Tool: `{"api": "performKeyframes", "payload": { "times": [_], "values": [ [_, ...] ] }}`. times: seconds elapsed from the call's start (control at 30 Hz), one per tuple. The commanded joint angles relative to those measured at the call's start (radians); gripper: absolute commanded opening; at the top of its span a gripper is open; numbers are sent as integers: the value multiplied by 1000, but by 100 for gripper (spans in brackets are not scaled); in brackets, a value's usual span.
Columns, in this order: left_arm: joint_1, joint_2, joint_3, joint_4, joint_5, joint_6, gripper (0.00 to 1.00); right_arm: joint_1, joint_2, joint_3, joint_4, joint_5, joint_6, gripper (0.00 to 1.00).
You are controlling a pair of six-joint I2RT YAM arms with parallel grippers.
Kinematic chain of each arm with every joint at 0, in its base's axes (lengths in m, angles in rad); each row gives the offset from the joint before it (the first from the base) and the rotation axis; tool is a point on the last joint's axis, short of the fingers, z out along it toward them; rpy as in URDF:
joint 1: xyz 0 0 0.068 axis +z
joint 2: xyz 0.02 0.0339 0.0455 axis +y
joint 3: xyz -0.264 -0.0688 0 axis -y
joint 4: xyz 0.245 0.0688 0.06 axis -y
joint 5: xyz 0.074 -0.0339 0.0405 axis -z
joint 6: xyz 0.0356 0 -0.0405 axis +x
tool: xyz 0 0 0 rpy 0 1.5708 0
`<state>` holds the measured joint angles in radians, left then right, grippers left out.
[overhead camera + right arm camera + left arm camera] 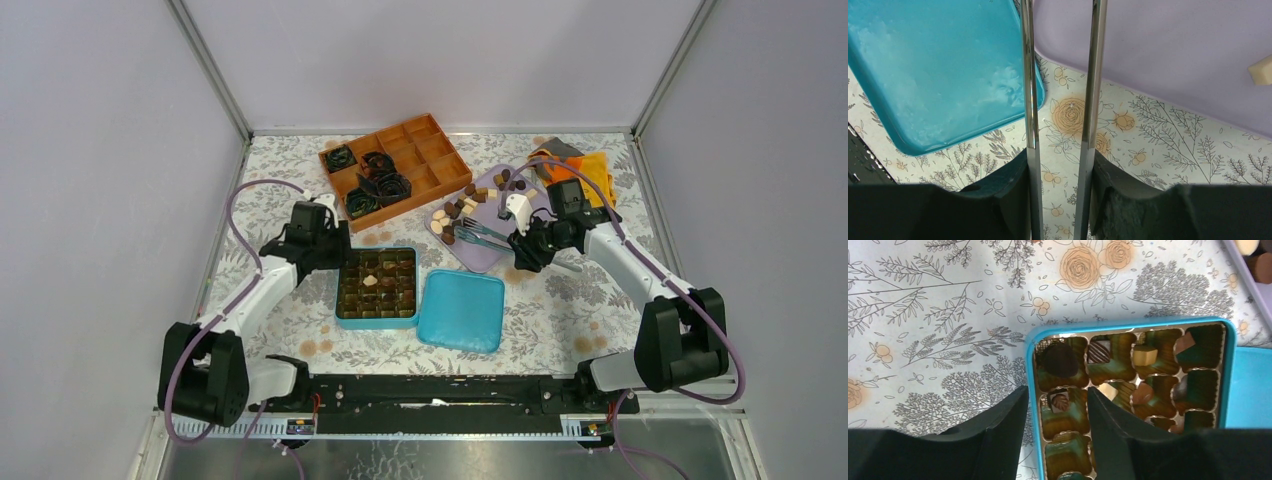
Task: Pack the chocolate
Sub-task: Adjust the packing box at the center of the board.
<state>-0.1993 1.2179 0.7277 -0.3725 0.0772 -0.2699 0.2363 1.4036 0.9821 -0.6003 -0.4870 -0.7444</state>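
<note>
Left fingers [1057,389] are parted and hang over the left edge of the teal tin [1030,365]. One finger is outside the rim and the other is over the gold compartments. Nothing is clamped between them, though the tin wall and a leaf-marked piece [1060,402] sit in the gap.

Right fingers [1060,155] are clenched on metal tongs [1027,75]. The two blades run straight out, parted, over the counter [560,300] between the teal lid [461,310] and the purple tray [488,258]. Nothing is visible between the blades along the stretch that shows, but the tips are out of the wrist view.

The chocolate [462,205] is mostly a loose cluster of dark, brown and cream bits on the left and upper part of the purple tray. A few pieces are already in the tin: a dark round one [1060,360] in the corner cell, a striped one [1098,351] beside it, and a cream block [1145,355] next along. More brown ones are in the row below, and many cells show only gold liner. One cream piece [1260,70] sits on the tray at the right edge of the right wrist view.

The lid lies flat and open side up, just right of the tin. A wooden divided box [430,150] sits at the back of the counter, with dark rolled-up things [380,185] in its left cells. An orange cloth [590,168] is at the back right, beside the tray.
</note>
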Motion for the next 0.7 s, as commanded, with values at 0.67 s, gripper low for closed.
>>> {"api": "performKeyframes", "payload": {
  "times": [0.67],
  "values": [
    [21, 149, 76, -40, -2, 6, 18, -1, -84, 1, -4, -103, -4, 0]
  ]
}}
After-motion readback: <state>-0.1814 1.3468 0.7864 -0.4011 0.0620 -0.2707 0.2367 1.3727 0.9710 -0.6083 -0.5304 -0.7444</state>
